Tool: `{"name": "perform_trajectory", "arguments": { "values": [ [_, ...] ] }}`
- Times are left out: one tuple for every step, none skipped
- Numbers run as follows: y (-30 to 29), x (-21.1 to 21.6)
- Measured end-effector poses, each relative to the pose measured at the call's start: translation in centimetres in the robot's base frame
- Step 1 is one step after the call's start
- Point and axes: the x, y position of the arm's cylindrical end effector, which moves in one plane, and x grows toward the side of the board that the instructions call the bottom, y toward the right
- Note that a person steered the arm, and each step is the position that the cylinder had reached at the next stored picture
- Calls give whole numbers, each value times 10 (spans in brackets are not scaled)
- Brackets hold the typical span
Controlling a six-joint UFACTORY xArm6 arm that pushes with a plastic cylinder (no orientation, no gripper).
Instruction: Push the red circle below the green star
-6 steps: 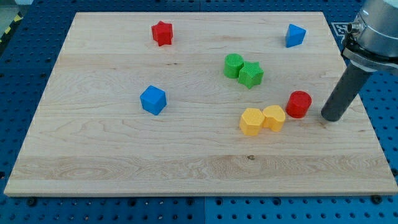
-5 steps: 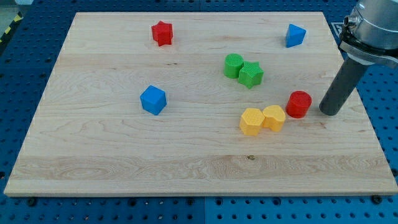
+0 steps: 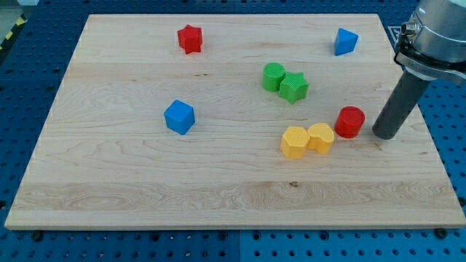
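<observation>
Small red plastic circle block [image 3: 350, 121] at four o'clock of green plastic star [image 3: 294, 87], touching neither. My tip [image 3: 385, 135] just beside, three o'clock side, no contact. Light, rigid, slippery; best pushed squarely at right flank.

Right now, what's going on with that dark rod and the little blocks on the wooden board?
My tip rests on the wooden board, just to the view's right of the red circle block, with a small gap between them. The green star block sits up and to the view's left, touching a green round block. Two yellow blocks lie left of the red circle.
</observation>
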Motion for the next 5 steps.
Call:
{"name": "perform_trajectory", "arguments": {
  "values": [
    [-7,0],
    [-23,0],
    [-42,-6],
    [-67,-30],
    [-91,-38]
  ]
}}
